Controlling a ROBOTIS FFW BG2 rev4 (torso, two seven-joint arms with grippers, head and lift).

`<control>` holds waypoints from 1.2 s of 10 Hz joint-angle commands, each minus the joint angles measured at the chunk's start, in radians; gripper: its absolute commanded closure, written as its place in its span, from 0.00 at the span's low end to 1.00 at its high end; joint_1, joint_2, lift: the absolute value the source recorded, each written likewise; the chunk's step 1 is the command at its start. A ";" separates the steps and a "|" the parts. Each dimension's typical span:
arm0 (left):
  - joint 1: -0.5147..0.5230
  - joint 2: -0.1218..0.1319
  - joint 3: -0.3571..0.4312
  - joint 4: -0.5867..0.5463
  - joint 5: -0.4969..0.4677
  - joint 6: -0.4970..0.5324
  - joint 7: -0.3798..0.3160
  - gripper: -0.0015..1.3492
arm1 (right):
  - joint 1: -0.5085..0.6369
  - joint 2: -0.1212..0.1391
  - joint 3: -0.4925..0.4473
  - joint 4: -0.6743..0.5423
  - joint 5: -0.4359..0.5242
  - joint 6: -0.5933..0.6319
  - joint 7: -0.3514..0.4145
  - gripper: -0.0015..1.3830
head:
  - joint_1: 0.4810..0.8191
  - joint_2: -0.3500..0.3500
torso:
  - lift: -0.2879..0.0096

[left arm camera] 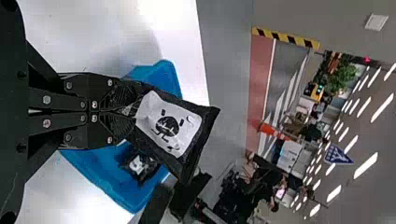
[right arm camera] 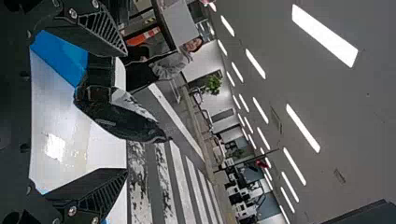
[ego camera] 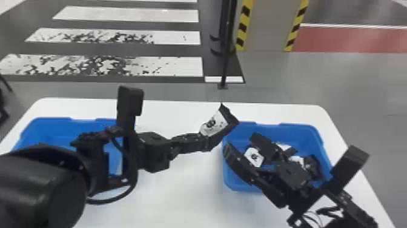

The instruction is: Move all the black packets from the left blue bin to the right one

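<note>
White table, left gripper clamped on a black packet near the right blue bin, right gripper spread wide, partly hiding packets inside, left arm stretched rightward, masking much of the left blue bin, contents unreadable.

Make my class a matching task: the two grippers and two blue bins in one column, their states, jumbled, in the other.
1. Left gripper
2. Right gripper
3. Left blue bin
4. Right blue bin

A. Partly hidden behind the left arm
B. Fingers spread apart
C. Has several packets lying inside
D. Closed on a packet

Pairs: 1-D, 2-B, 3-A, 4-C
</note>
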 commanded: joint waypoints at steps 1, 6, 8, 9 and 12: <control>-0.005 0.003 -0.054 0.001 0.031 0.000 -0.001 0.89 | -0.050 -0.001 0.007 0.042 -0.011 0.001 -0.001 0.11 | 0.63 0.38 | 0.49; -0.010 0.006 -0.076 0.001 0.073 -0.005 -0.004 0.89 | -0.055 0.002 0.009 0.037 -0.052 -0.011 -0.064 0.93 | 0.63 0.28 | 0.49; -0.005 0.004 -0.072 0.010 0.105 -0.025 0.002 0.81 | -0.055 0.002 0.013 0.030 -0.044 -0.011 -0.062 0.93 | 0.63 0.28 | 0.49; 0.010 0.003 -0.066 0.030 0.136 -0.049 0.003 0.51 | -0.062 -0.001 0.009 0.040 -0.044 -0.011 -0.062 0.93 | 0.63 0.28 | 0.49; 0.160 -0.002 0.078 0.020 0.144 -0.115 -0.017 0.11 | -0.111 -0.019 -0.053 0.103 0.019 -0.001 -0.062 0.93 | 0.63 0.28 | 0.49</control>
